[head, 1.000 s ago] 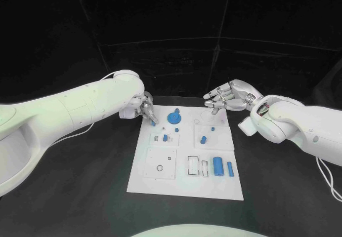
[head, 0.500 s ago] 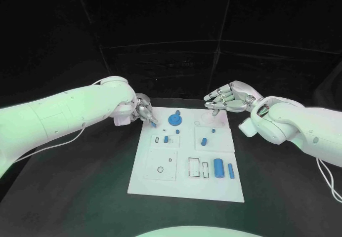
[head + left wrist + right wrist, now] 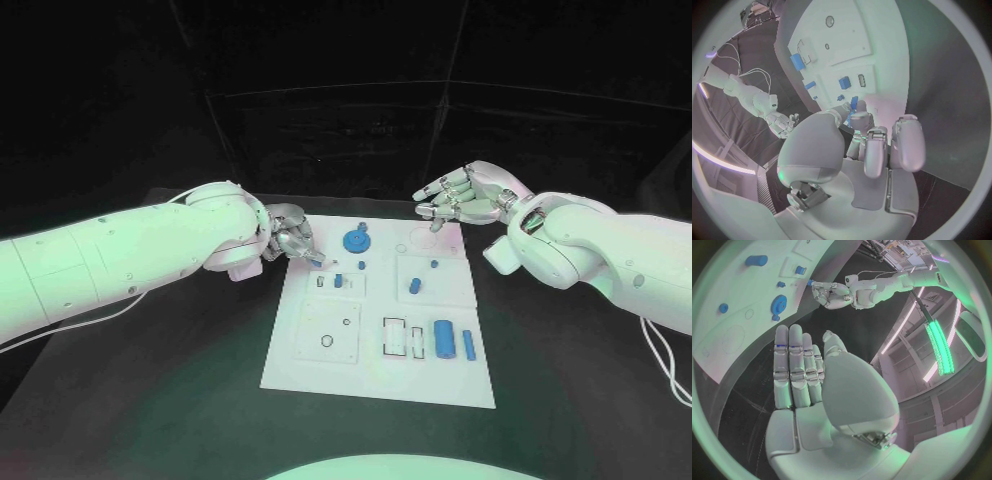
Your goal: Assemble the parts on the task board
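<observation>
From the head camera, the white task board [image 3: 378, 310] lies in the middle of the black table [image 3: 159, 380]. The left hand [image 3: 290, 236] hangs over the board's far left corner with its fingers drawn together, pointing down. A small blue part [image 3: 315, 262] sits right at the fingertips; whether it is pinched or merely touched cannot be told here. Just beside it on the board stands a blue gear [image 3: 353, 240], with more blue pieces nearer the robot, among them two cylinders [image 3: 453, 341] lying side by side. The right hand [image 3: 464, 198] hovers above the far right corner, fingers spread and curved, holding nothing.

In the left wrist camera, the left hand [image 3: 867, 145] shows its fingers close together and bent toward the task board [image 3: 848, 45], with a blue part [image 3: 856, 104] just past the fingertips [image 3: 859, 119]. The hold is hidden by the fingers.

In the right wrist camera, the right hand [image 3: 801, 370] is flat, its fingers straight, side by side and empty. Beyond it lie the task board [image 3: 729, 335] with the gear [image 3: 778, 303], and the left hand [image 3: 831, 294] across the board.

The step in hand looks like seating that small part in its socket. It will go best if the hand brings it down straight, lines it up first, and presses lightly so it does not tip.
</observation>
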Available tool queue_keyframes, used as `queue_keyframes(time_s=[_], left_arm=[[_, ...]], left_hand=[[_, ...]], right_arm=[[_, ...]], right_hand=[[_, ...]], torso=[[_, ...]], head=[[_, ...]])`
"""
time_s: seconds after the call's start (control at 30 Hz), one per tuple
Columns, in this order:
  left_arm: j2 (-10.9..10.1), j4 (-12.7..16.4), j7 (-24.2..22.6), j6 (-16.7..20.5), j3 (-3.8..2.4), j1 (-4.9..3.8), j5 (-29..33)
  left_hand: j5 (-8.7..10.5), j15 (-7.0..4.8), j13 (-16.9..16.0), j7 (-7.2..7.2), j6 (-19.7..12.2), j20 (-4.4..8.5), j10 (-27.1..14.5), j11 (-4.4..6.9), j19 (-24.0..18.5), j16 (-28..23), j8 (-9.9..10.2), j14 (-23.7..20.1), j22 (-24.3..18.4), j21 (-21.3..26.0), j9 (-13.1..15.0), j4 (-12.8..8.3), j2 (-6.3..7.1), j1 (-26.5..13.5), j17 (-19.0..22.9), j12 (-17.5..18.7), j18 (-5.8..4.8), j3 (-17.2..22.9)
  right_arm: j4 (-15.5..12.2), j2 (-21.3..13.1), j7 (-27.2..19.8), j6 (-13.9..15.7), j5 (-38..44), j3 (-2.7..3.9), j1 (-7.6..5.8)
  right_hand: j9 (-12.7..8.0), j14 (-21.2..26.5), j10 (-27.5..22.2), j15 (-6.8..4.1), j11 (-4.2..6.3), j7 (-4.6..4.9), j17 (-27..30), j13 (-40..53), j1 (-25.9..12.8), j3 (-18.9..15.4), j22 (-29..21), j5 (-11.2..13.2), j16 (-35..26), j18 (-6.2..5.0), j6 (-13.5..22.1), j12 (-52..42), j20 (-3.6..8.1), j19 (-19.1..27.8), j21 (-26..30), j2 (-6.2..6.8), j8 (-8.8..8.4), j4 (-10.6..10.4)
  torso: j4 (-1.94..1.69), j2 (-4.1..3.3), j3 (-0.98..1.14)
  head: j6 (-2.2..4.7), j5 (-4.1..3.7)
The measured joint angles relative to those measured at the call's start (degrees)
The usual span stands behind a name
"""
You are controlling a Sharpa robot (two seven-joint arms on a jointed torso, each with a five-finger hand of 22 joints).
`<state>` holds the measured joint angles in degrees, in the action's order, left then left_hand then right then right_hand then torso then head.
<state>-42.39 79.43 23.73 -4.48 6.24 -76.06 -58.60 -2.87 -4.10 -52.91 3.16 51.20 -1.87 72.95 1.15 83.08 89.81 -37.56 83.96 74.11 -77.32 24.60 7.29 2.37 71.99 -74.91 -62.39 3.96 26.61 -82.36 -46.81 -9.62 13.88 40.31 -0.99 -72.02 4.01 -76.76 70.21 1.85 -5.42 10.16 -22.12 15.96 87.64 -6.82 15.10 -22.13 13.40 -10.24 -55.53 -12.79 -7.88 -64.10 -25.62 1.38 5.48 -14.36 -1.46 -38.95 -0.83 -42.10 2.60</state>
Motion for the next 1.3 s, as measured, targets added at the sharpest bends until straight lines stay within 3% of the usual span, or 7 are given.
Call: queue_keyframes(time_s=[0.6,1.3], left_arm=[[0.4,0.6,-0.5,0.0,2.1,1.1,-2.3],[1.1,-0.3,-0.5,-2.4,2.27,1.04,-2.6]], left_hand=[[0.05,0.0,0.0,0.02,0.0,0.0,0.3,0.26,0.0,0.0,-0.2,0.0,0.0,0.0,0.0,-0.6,0.75,-0.8,0.0,0.0,0.0,0.7],[0.23,0.01,-0.1,0.11,0.1,0.0,0.4,0.06,0.0,0.0,-0.1,0.0,0.0,0.0,0.0,-0.9,0.72,-0.7,0.0,0.0,0.01,1.5]], right_arm=[[0.3,0.3,0.0,-0.3,0.0,-0.01,0.0],[0.2,0.4,-0.2,-0.3,0.0,-0.01,0.01]], right_hand=[[0.0,0.0,0.0,0.0,0.0,0.0,0.0,0.0,-0.3,0.0,0.0,0.0,0.0,0.01,0.0,0.0,0.0,0.0,0.0,-0.28,0.0,0.0],[0.0,0.0,-0.2,0.0,0.22,0.0,-0.1,0.0,-0.3,0.0,0.0,-0.2,0.0,0.01,0.0,0.0,0.0,0.0,0.0,-0.27,0.0,0.0]], torso=[[0.06,0.01,0.01],[-0.01,0.03,0.01]], head=[[-0.27,0.02],[-0.6,-0.15]])
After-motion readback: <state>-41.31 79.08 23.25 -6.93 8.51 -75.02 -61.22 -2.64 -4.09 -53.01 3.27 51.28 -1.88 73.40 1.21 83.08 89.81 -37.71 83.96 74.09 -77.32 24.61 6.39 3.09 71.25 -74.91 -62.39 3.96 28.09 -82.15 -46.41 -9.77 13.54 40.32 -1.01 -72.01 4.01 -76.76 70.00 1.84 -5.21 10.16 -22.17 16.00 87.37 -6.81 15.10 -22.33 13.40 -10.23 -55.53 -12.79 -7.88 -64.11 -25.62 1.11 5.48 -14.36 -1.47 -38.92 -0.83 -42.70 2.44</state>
